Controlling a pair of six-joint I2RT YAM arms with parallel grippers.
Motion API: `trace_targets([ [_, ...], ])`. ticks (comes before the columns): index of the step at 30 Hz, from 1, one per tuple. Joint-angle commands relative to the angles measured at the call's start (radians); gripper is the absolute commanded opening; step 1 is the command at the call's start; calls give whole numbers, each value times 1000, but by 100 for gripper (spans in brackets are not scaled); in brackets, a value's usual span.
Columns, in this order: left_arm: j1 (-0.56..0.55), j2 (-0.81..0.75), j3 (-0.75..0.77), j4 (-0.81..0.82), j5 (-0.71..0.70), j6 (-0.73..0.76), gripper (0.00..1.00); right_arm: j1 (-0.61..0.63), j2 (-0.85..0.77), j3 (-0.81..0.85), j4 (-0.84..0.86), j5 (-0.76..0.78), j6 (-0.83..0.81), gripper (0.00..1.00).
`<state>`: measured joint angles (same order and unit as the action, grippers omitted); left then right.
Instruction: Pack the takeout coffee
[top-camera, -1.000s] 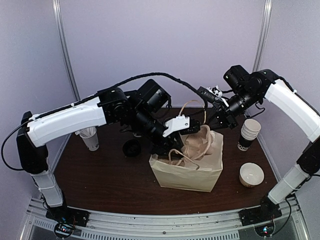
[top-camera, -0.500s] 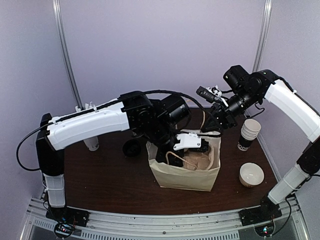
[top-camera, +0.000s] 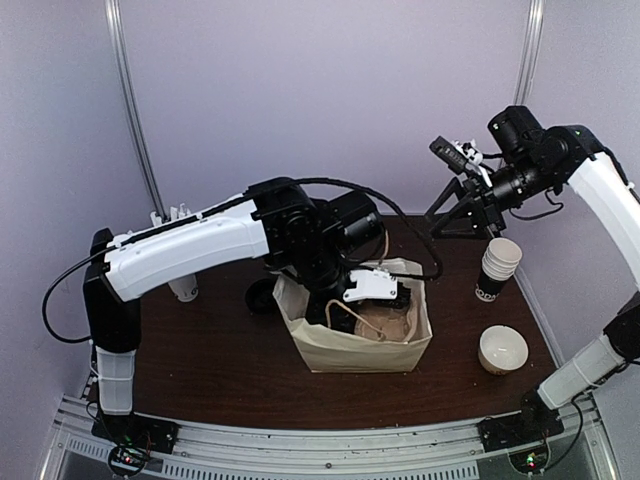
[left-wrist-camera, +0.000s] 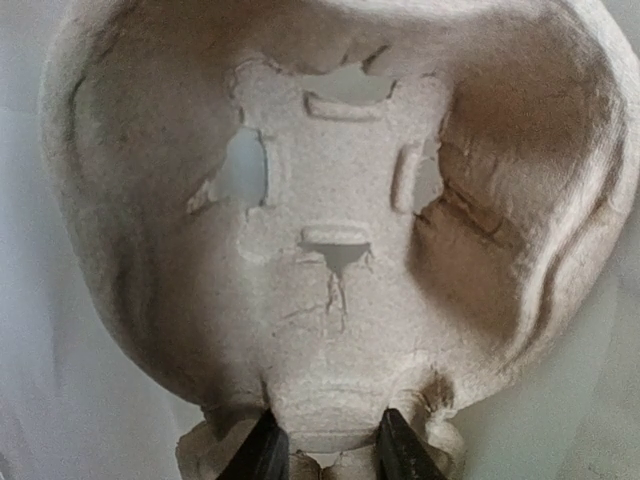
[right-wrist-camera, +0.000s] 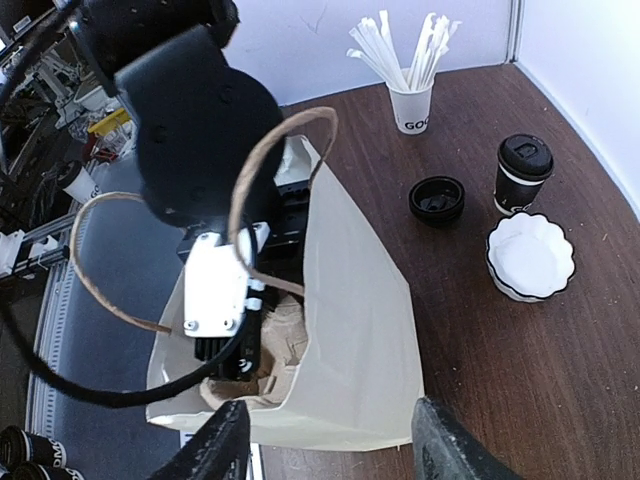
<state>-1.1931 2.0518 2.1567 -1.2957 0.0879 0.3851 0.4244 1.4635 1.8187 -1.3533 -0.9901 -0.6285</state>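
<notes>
The takeout coffee (right-wrist-camera: 523, 170), a small cup with a black lid, stands at the back of the table in the right wrist view. The left arm hides it from the top camera. My left gripper (top-camera: 390, 300) reaches down inside the open paper bag (top-camera: 355, 345), shut on the narrow middle of a moulded pulp cup carrier (left-wrist-camera: 340, 200). The carrier (right-wrist-camera: 285, 350) sits low in the bag (right-wrist-camera: 370, 320). My right gripper (top-camera: 445, 218) hangs high over the bag's right side, open (right-wrist-camera: 335, 450) and holding nothing.
A white cup of straws (top-camera: 180, 280) and a loose black lid (top-camera: 262, 297) stand left of the bag. A stack of cups (top-camera: 497, 268) and a white bowl (top-camera: 503, 348) stand on the right. A scalloped white dish (right-wrist-camera: 530, 255) lies near the coffee.
My left gripper has carried the cup carrier down into the bag. My right gripper let go of the bag's handle, opened, and rose up to the right.
</notes>
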Motion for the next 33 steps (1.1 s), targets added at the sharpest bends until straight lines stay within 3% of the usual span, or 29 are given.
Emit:
trace_targets([
  [1, 1, 13, 21, -58, -48, -22, 30, -6, -97, 0, -62, -15, -51, 55],
  [7, 22, 44, 71, -66, -47, -19, 32, 70, -128, -27, -191, -24, -157, 40],
  [12, 65, 53, 90, -73, 20, -24, 32, 224, -166, -88, -189, 74, -173, 37],
  [20, 89, 74, 99, -82, 35, -27, 32, 407, -120, -3, -263, 197, -210, 50],
  [25, 93, 88, 115, -93, 42, -38, 32, 543, -101, -56, -39, 409, -44, 61],
  [28, 93, 99, 128, -102, 44, -44, 32, 586, -41, -25, 49, 531, 56, 60],
  [33, 93, 103, 137, -112, 47, -58, 32, 658, 26, 9, 106, 602, 101, 58],
])
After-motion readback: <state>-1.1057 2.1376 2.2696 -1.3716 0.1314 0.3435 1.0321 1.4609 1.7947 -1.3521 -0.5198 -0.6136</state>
